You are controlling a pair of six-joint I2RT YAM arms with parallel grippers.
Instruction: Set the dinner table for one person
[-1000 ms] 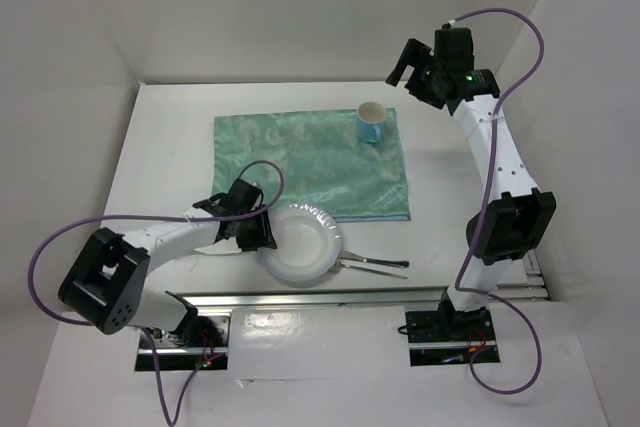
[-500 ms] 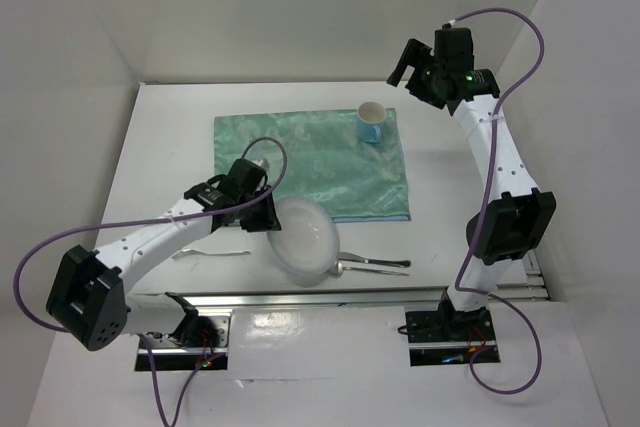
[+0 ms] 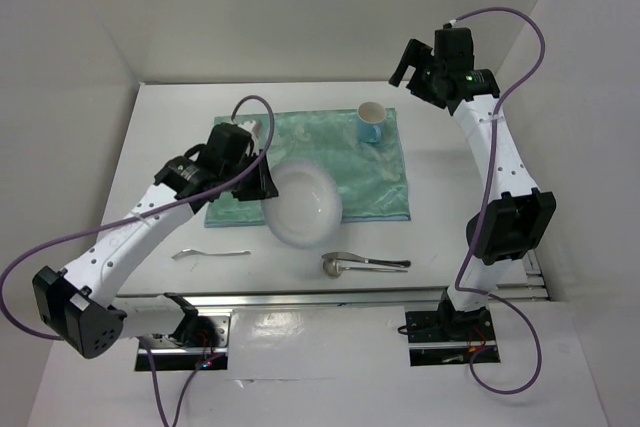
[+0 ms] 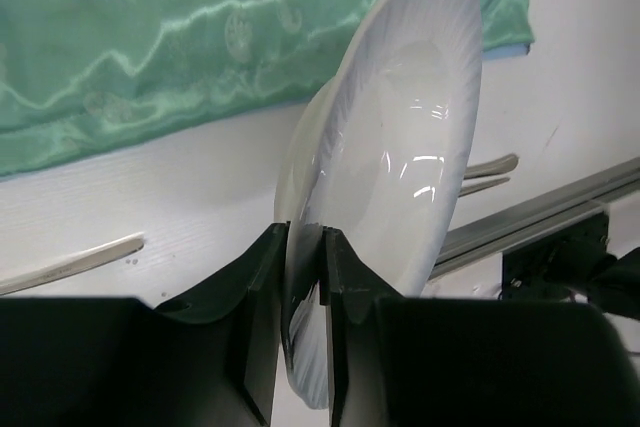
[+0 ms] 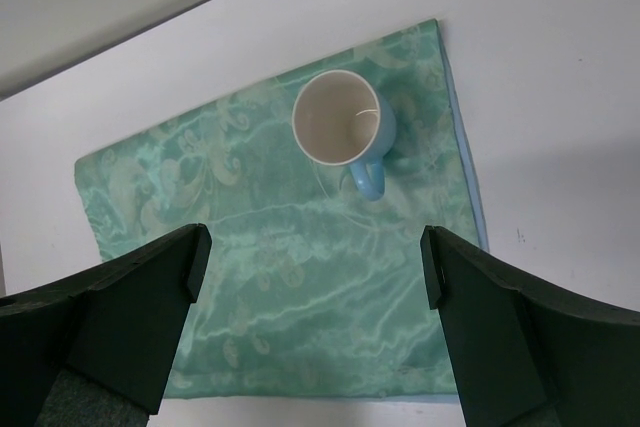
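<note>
Centre frame, the left gripper (image 4: pixel 303 247) clamps only the rim of the tilted round white plate (image 3: pixel 305 205); it could slip. The right gripper (image 5: pixel 312 247) gapes.

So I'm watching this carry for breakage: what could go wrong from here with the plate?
The left gripper pinches only the rim of the tilted plate, so it could slip out. Set down carelessly, its edge may snag and bunch the mat, possibly nudging the mug.

Plate (image 4: pixel 420 117): glossy white, smooth, possibly ceramic. Mat (image 5: pixel 300 297): teal cloth, satin sheen. Spoon (image 3: pixel 368 263): polished metal. Dinner table (image 3: pixel 440 227): matt white; its rail (image 3: pixel 340 297): shiny metal.
</note>
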